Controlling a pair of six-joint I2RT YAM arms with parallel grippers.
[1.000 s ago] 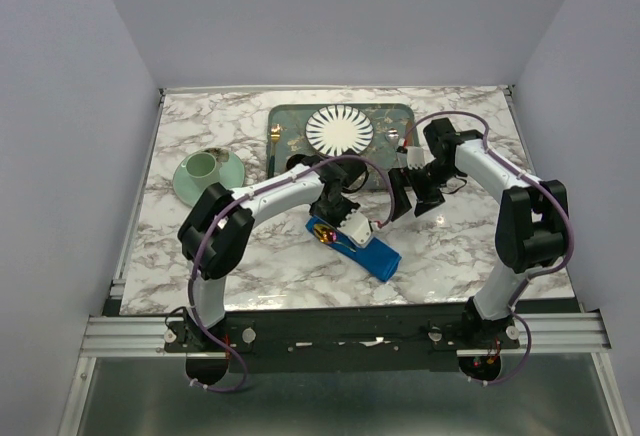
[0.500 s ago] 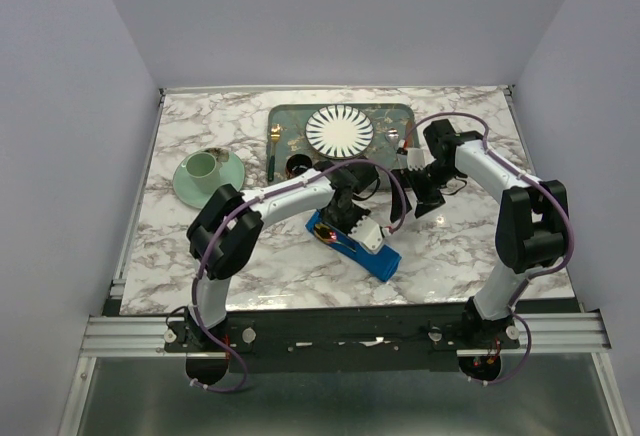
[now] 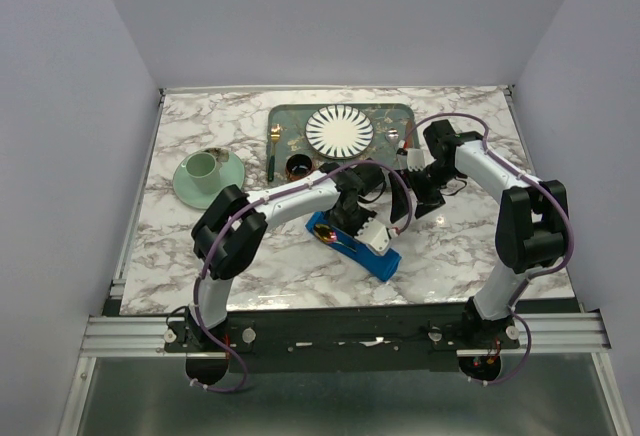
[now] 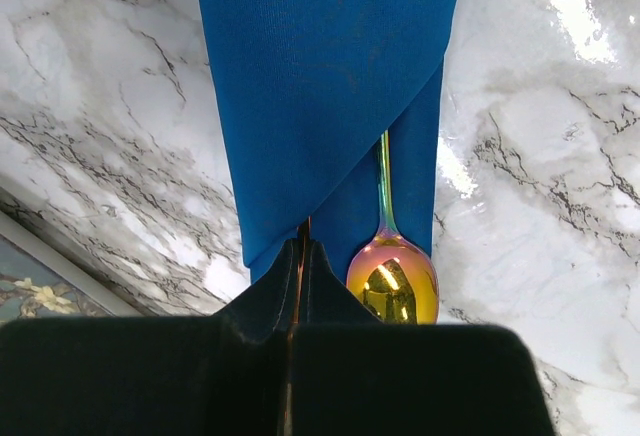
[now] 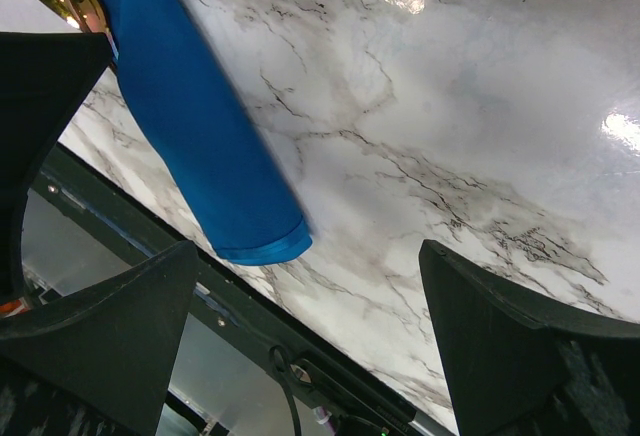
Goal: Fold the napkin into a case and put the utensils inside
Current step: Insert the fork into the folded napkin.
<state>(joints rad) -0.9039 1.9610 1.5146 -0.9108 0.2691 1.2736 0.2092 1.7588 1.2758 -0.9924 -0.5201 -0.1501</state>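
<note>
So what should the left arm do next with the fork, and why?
Probably open the left gripper and release the fork: the gripper sits right at the mouth of the case, only a sliver of fork shows, and the spoon is tucked in beside it.

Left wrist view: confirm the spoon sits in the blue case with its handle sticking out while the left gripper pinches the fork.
Wrong on one point: in the left wrist view the spoon sits in the blue case with its bowl, not its handle, sticking out. The left gripper does pinch the fork.
</note>
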